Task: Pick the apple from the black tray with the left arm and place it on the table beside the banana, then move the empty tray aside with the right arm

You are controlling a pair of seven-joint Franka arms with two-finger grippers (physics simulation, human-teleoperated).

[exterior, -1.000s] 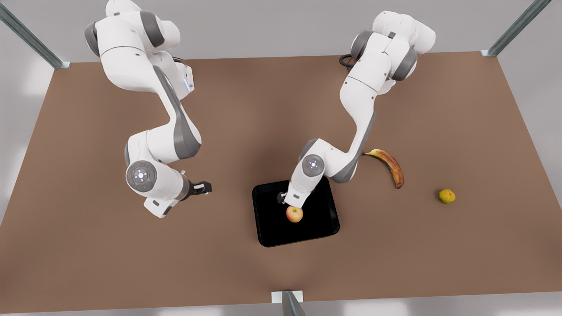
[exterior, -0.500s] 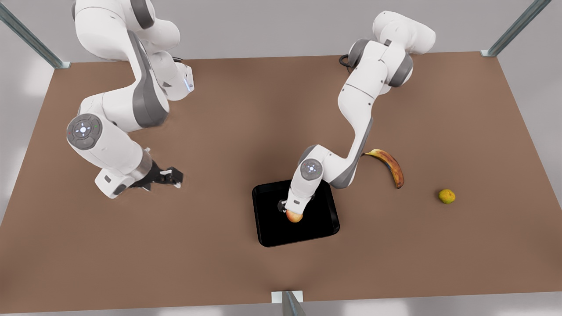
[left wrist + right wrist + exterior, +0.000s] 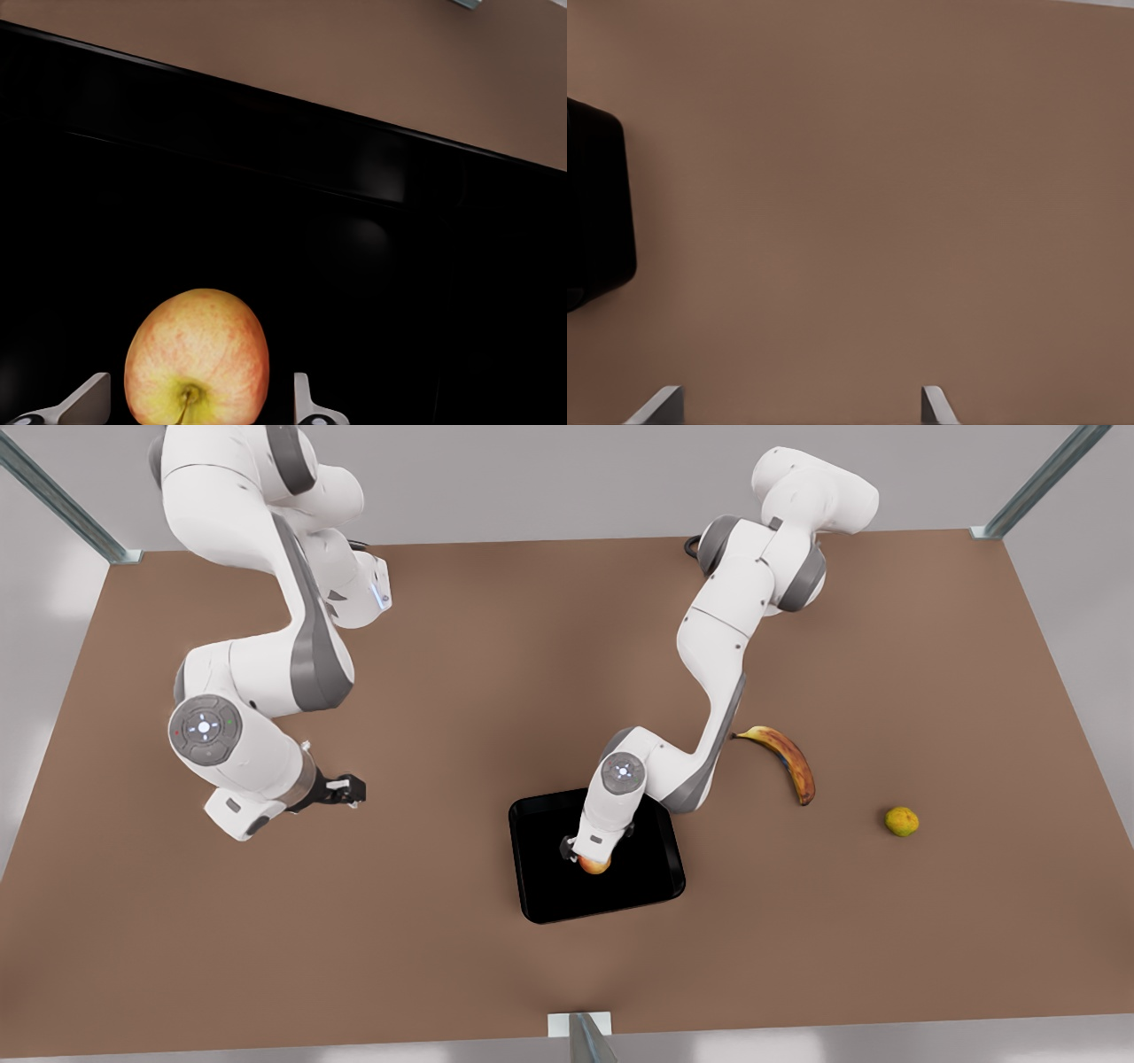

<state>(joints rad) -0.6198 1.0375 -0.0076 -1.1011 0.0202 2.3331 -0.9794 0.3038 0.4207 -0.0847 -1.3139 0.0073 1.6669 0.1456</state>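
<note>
- Front view: the left gripper (image 3: 592, 853) is lowered into the black tray (image 3: 651, 877) on the brown table (image 3: 496, 646), directly over the apple (image 3: 595, 864), of which a small part is seen below the wrist. From this view it cannot be told how its fingers stand. The banana (image 3: 790, 759) lies on the table beyond the tray, toward the front view's right of this gripper, and a small yellow-green fruit (image 3: 901, 821) lies farther out the same way. The right gripper (image 3: 353, 788) is held high over bare table, well apart from the tray on the front view's left, with its fingers pointed toward the tray.
- Left wrist view: the apple (image 3: 197, 357) is seen between the two pale fingertips (image 3: 85, 398) of the left gripper (image 3: 197, 400), stem dimple turned to the camera. The fingers are spread, with a dark gap on each side of the fruit, so nothing is gripped. The apple rests on the tray floor (image 3: 399, 310); the tray rim and a strip of table (image 3: 354, 53) are seen beyond.
- Right wrist view: the fingertips (image 3: 656, 407) of the right gripper (image 3: 796, 407) are spread wide over bare table (image 3: 877, 195), with nothing between them. A rounded corner of the tray (image 3: 598, 212) is seen off to one side, ahead of the fingers.
</note>
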